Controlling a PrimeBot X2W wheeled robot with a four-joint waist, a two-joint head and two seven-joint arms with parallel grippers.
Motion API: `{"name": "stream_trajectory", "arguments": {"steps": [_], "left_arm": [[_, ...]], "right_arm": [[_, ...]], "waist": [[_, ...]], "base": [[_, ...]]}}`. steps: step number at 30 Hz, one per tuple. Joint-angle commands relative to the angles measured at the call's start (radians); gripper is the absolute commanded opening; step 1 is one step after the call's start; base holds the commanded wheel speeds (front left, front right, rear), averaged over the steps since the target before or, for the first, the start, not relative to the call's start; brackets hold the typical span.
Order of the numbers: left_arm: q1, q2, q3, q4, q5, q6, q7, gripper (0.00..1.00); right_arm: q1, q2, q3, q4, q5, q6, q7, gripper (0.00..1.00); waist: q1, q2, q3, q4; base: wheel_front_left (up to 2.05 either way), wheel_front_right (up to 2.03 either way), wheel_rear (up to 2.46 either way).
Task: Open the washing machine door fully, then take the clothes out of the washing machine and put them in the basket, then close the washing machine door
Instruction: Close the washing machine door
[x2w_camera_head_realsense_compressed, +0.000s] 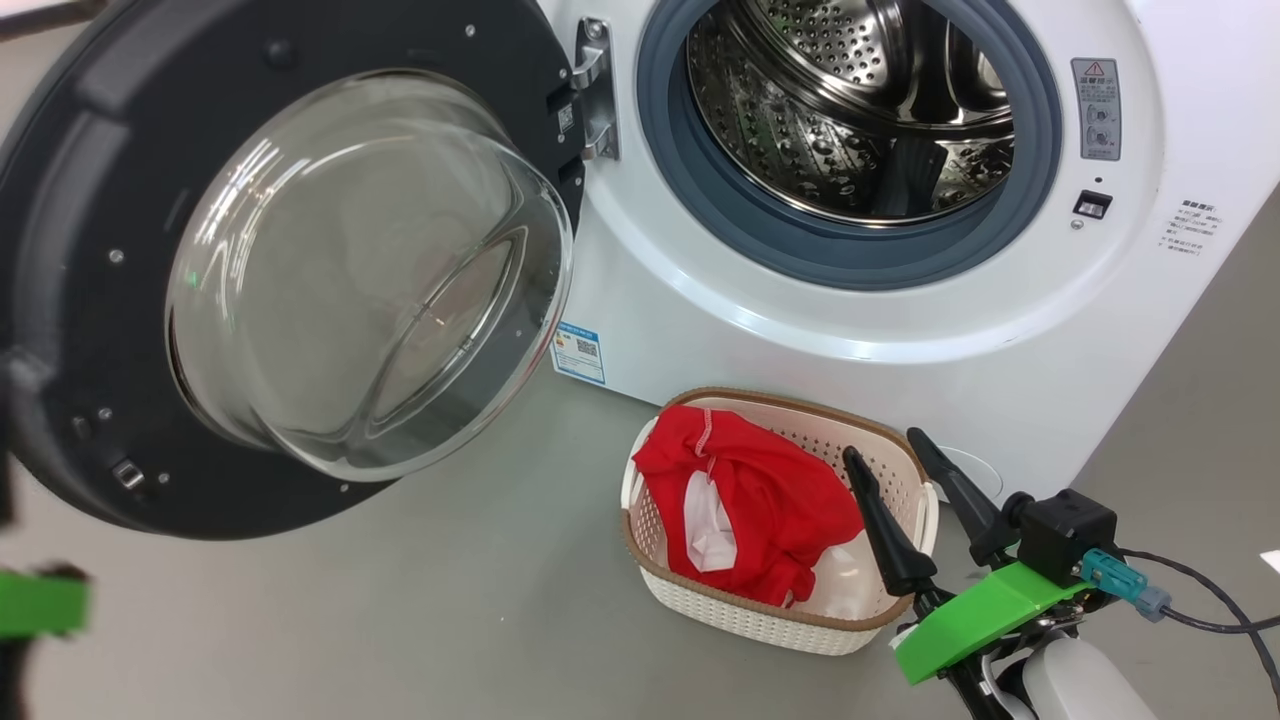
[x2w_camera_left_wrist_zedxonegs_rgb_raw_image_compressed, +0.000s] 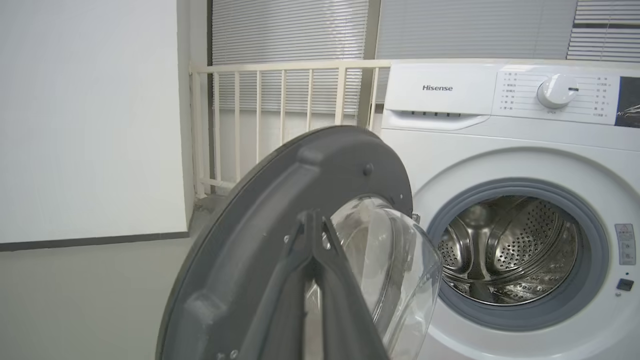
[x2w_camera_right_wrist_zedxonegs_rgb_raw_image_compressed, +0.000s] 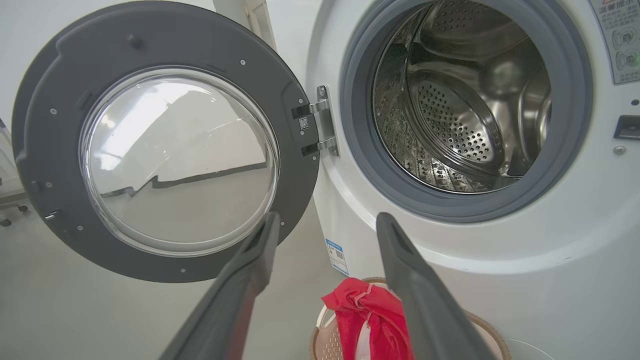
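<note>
The washing machine door (x2w_camera_head_realsense_compressed: 300, 280), a large round dark disc with a bulging clear glass bowl at its centre, stands swung wide to the left of the big white front-loading washing machine (x2w_camera_head_realsense_compressed: 700, 330), its inner face toward the room. The machine's perforated steel drum (x2w_camera_head_realsense_compressed: 850, 110) looks empty. The bright red soft clothes (x2w_camera_head_realsense_compressed: 770, 500) lie heaped in the small cream, brown-rimmed plastic basket (x2w_camera_head_realsense_compressed: 760, 620), on the grey floor (x2w_camera_head_realsense_compressed: 450, 600) just in front of the machine, below its opening. So I judge the unloading done and closing the door the step in hand. The left hand (x2w_camera_left_wrist_zedxonegs_rgb_raw_image_compressed: 313, 216) has its two dark fingers pressed together with nothing between them, pointing at the door's inner face on the side away from the machine; whether it touches, I cannot tell. The right hand (x2w_camera_head_realsense_compressed: 882, 445) is spread wide and empty over the basket. The next move calls for a steady push on the door's outer face, swinging the door round onto the opening until it shuts, with the right hand kept out of its sweep.
</note>
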Motion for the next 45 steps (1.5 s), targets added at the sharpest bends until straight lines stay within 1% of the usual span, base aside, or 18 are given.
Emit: {"name": "stream_trajectory", "arguments": {"steps": [1, 5, 9, 12, 15, 18, 23, 29, 33, 34, 38, 45], "left_arm": [[-0.074, 0.058, 0.069, -0.035, -0.029, -0.017, 0.017, 0.00], [-0.158, 0.096, 0.140, -0.042, -0.153, -0.044, 0.083, 0.00], [-0.256, 0.125, 0.196, 0.029, -0.282, -0.069, 0.152, 0.00], [-0.331, 0.137, 0.226, 0.127, -0.382, -0.077, 0.212, 0.00], [-0.401, 0.148, 0.257, 0.245, -0.472, -0.076, 0.271, 0.00], [-0.463, 0.155, 0.284, 0.377, -0.553, -0.070, 0.328, 0.00], [-0.557, 0.159, 0.312, 0.591, -0.660, -0.043, 0.425, 0.00], [-0.653, 0.155, 0.333, 0.795, -0.728, -0.028, 0.487, 0.00], [-0.703, 0.159, 0.320, 0.899, -0.736, -0.024, 0.520, 0.00], [-0.703, 0.159, 0.320, 0.899, -0.736, -0.024, 0.520, 0.00], [-0.742, 0.159, 0.299, 0.976, -0.735, -0.033, 0.558, 0.00], [-0.785, 0.159, 0.265, 1.066, -0.726, -0.061, 0.617, 0.00]], "right_arm": [[-0.011, 0.004, 0.023, -0.024, -0.001, 0.002, -0.005, 1.00], [-0.012, 0.005, 0.026, -0.022, 0.000, 0.002, -0.005, 1.00], [-0.016, 0.006, 0.029, -0.021, -0.001, 0.002, -0.005, 1.00], [-0.020, 0.006, 0.032, -0.019, -0.001, 0.002, -0.005, 1.00], [-0.023, 0.007, 0.035, -0.019, -0.003, 0.002, -0.005, 1.00], [-0.026, 0.008, 0.034, -0.018, -0.006, 0.002, -0.005, 1.00], [-0.034, 0.009, 0.035, -0.018, -0.013, 0.002, -0.005, 1.00], [-0.053, 0.015, 0.036, -0.015, -0.025, 0.002, -0.005, 1.00], [-0.068, 0.021, 0.037, -0.011, -0.033, 0.002, -0.005, 1.00], [-0.068, 0.021, 0.037, -0.011, -0.033, 0.002, -0.005, 1.00], [-0.079, 0.027, 0.037, -0.006, -0.039, 0.002, -0.005, 1.00], [-0.083, 0.033, 0.032, -0.001, -0.043, 0.002, -0.005, 1.00]], "waist": [[0.0000, -0.0001, 0.000, 0.001], [0.0000, -0.0001, 0.002, -0.001], [0.0000, -0.0001, 0.006, -0.006], [0.0000, -0.0001, 0.012, -0.014], [0.0000, -0.0001, 0.019, -0.024], [0.0000, -0.0001, 0.028, -0.032], [0.0000, -0.0001, 0.044, -0.044], [0.0000, -0.0001, 0.075, -0.052], [0.0000, -0.0001, 0.097, -0.059], [0.0000, -0.0001, 0.097, -0.059], [0.0000, -0.0001, 0.111, -0.068], [0.0000, -0.0001, 0.117, -0.080]], "base": [[0.00, 0.00, 0.00], [0.00, 0.00, 0.00], [0.00, 0.00, 0.00], [0.00, 0.00, 0.00], [0.00, 0.00, 0.00], [0.00, 0.00, 0.00], [0.00, 0.00, 0.00], [0.00, 0.00, 0.00], [0.00, 0.00, 0.00], [0.00, 0.00, 0.00], [0.00, 0.00, 0.00], [0.00, 0.00, 0.00]]}}
